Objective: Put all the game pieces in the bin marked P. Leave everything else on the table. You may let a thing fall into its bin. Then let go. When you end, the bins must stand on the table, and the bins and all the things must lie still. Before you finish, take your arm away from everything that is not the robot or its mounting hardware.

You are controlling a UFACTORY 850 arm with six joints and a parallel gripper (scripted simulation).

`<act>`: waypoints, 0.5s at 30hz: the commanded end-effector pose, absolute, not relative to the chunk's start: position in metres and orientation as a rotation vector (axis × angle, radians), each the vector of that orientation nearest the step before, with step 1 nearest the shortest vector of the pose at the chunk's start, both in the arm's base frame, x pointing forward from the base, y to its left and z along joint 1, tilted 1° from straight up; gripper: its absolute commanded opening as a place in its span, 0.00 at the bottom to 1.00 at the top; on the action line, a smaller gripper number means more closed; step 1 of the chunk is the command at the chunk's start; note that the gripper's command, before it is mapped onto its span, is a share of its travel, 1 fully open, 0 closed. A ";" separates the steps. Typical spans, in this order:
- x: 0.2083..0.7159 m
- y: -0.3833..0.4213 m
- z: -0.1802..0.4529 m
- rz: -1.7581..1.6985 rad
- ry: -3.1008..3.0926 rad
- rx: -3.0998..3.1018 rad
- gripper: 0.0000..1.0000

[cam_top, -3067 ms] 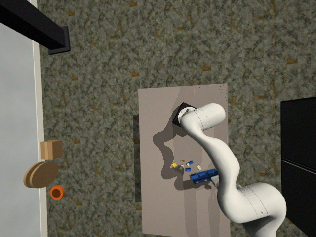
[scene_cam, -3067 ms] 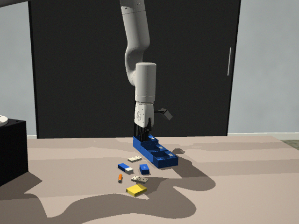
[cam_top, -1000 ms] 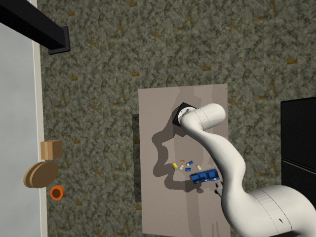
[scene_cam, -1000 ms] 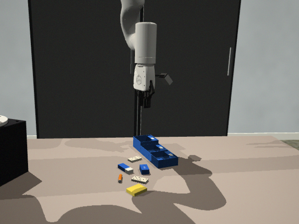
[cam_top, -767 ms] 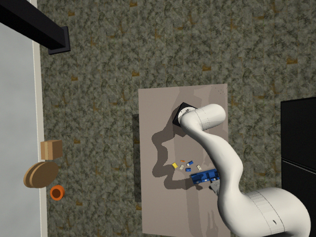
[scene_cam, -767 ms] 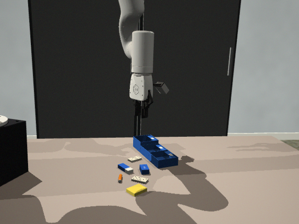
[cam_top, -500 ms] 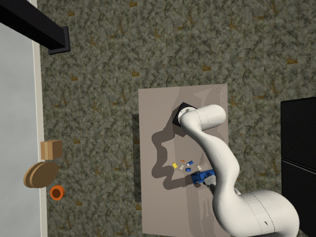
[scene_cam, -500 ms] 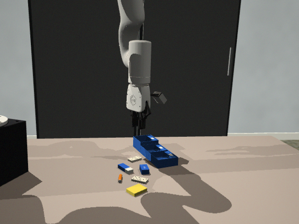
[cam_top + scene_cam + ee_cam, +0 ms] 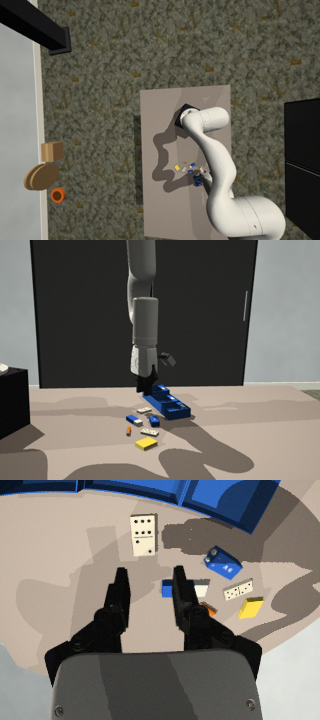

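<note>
My black fingers (image 9: 144, 389) part-open, nothing gripped; flat cream black-dotted domino (image 9: 201, 169) (image 9: 144, 410) (image 9: 144, 535) lies just beside the blue plastic three-compartment bin row (image 9: 197, 181) (image 9: 178, 414) (image 9: 220, 502), so I should centre over it, straddle its narrow sides, then squeeze.

top looks straight down from afar, exterior level-ish across the tabletop (image 9: 162, 111) (image 9: 85, 426) (image 9: 50, 550).

Before you: table (image 9: 165, 206) (image 9: 85, 426) (image 9: 40, 565), smooth, matt; at twelve o'clock in the wrist view, bins (image 9: 197, 181) (image 9: 178, 415) (image 9: 135, 486), plastic-looking, were smooth.
</note>
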State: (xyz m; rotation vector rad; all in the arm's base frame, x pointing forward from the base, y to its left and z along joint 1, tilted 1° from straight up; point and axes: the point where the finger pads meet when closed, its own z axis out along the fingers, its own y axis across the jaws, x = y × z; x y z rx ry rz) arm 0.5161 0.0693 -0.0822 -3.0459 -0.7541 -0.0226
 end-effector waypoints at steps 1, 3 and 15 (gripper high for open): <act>0.519 0.070 -0.083 -0.029 -0.752 -3.033 0.41; 0.519 0.072 -0.083 -0.029 -0.752 -3.033 0.41; 0.520 0.078 -0.083 -0.029 -0.752 -3.033 0.41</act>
